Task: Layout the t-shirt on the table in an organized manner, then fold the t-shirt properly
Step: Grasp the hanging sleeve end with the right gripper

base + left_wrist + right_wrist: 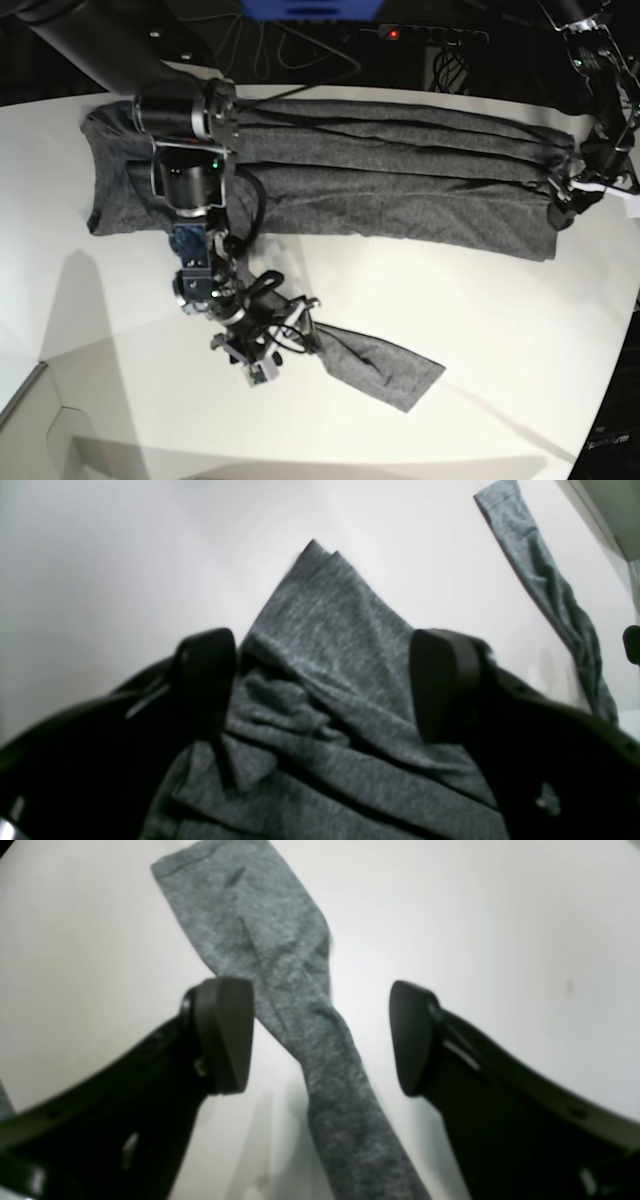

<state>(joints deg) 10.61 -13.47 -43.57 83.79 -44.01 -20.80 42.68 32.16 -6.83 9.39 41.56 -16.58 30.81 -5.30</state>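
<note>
You are looking at a large smooth white tabletop with a curved edge, far wider than what it carries. Directly on it lies a heathered dark grey soft knit long-sleeved shirt, stretched across the far side in long lengthwise folds. One sleeve runs out over the bare white surface toward the near edge, its cuff lying flat.

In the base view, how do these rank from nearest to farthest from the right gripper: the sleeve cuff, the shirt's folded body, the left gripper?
1. The sleeve cuff, low on the table, just beside the right gripper.
2. The shirt's folded body, a band farther back.
3. The left gripper, at the far end of that band.
</note>
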